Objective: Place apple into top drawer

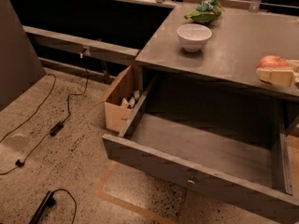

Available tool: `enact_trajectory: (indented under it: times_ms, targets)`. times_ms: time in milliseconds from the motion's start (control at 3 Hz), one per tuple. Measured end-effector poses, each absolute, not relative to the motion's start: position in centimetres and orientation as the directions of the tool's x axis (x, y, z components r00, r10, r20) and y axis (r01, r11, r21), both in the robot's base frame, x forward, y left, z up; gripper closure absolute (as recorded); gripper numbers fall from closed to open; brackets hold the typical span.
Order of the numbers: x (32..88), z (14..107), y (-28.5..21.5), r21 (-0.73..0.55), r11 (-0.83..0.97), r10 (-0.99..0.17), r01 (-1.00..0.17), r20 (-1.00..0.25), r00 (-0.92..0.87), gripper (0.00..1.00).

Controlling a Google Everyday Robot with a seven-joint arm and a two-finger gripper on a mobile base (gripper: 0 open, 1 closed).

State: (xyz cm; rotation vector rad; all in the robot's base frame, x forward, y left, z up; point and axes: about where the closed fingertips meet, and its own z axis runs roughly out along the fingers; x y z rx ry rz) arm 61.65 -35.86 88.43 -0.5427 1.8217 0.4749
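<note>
The apple [271, 61], red-orange with a paler patch, is over the right front part of the grey counter [233, 50]. My gripper [275, 71] comes in from the right edge and is shut on the apple; one cream finger [275, 77] lies across its near side, and part of the other shows behind it at the right edge. The top drawer [201, 148] stands pulled open below the counter, left of and below the apple. Its grey interior holds nothing, and its small round knob [190, 182] faces the front.
A white bowl [194, 35] and a green leafy item [204, 12] sit on the counter's far left part. A cardboard box [117, 102] stands on the floor against the drawer's left side. Cables [56, 127] lie on the speckled floor to the left.
</note>
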Motion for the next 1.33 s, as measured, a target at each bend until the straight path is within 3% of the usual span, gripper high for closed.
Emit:
enact_trajectory:
  times_ms: [333,1333]
  targets:
    - [58.3,89.1,-35.2,0.036,0.753,-0.205,-0.657,-0.936,-0.286,1.00]
    - [51.7,86.6,-30.6,0.139,0.710,-0.177,-0.690,-0.914,-0.366,1.00]
